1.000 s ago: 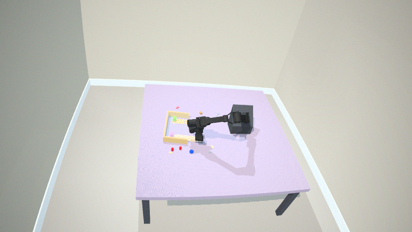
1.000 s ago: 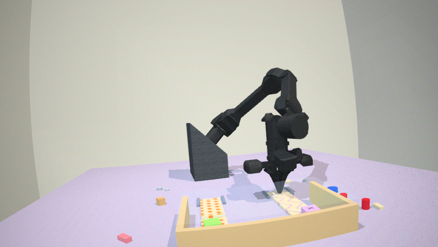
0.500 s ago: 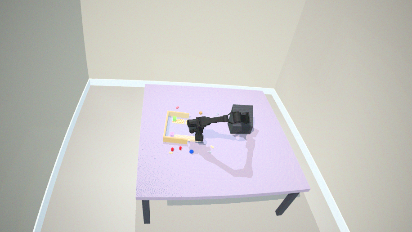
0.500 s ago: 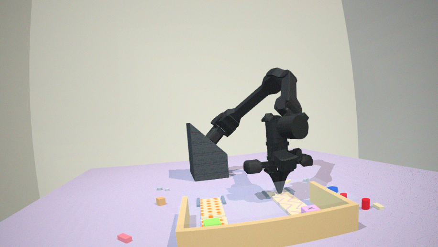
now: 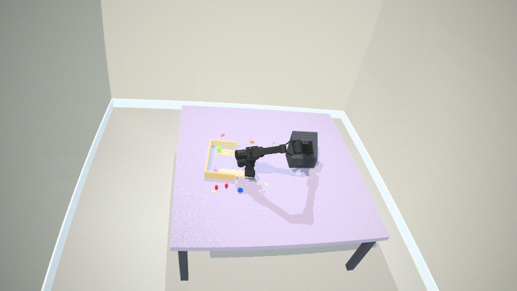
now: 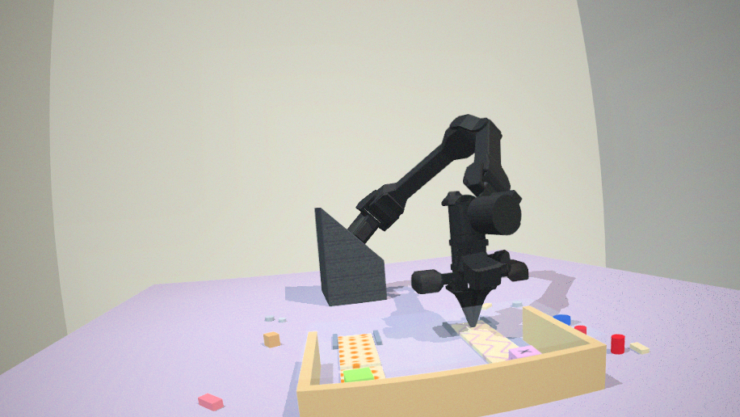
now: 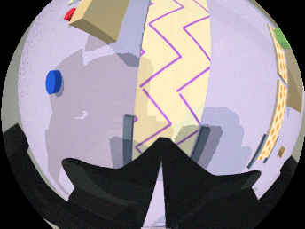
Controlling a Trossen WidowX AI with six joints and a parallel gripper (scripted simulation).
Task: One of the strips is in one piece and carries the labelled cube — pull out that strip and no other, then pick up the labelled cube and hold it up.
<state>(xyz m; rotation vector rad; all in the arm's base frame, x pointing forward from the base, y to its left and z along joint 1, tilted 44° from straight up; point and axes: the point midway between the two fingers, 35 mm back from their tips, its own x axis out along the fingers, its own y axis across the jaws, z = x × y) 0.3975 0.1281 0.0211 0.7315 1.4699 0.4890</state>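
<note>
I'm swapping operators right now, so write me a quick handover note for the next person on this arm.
Gripper: shut, nothing in it, tips low over the near end of the zigzag strip; contact can't be confirmed.
Zigzag strip: looks unbroken, its far end by the pink cube marked X inside the wooden walls.
Dotted strip: has a gap, carries the green cube; leave it alone.
Done: gripper placed at what seems the right strip.
Left: pull out the zigzag strip, then grasp the pink cube and hold it up.
</note>
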